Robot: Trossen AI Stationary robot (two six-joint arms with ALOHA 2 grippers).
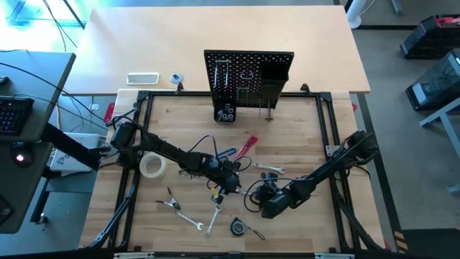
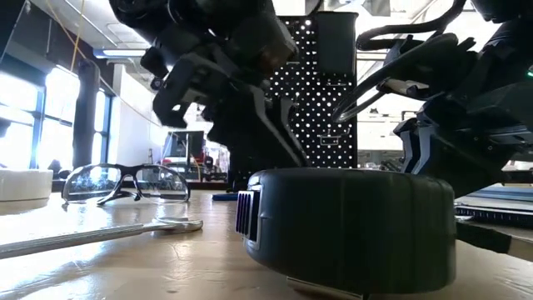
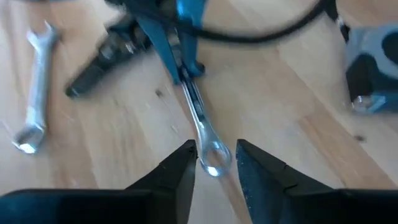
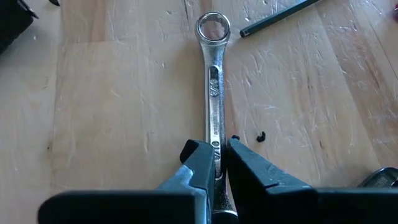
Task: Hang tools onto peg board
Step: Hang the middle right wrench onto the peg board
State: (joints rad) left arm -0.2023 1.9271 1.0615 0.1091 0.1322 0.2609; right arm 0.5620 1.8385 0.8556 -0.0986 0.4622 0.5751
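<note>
Silver and slim, a combination wrench (image 4: pixel 213 81) lies flat on the wooden table (image 4: pixel 112 112), and the right gripper (image 4: pixel 215 163) has its two dark fingers pinched on the shank near the open end. In the right wrist view the long axis runs straight away from the fingers, ring end leading. The wrench is near the table's middle, well short of the black perforated peg board (image 1: pixel 249 78) standing upright at the far edge.

A second silver wrench (image 3: pixel 200 121) lies just left of it. The left gripper (image 3: pixel 215 163) sits with its jaws part open on either side of the first wrench's ring end, not yet clamped; the shank points away toward the right gripper's fingers.

To do this well, each grip probably wants to be square and firm before lifting, leaving the ring end free to slip over a hook. The two grippers work close together, so raising one at a time seems wiser.
</note>
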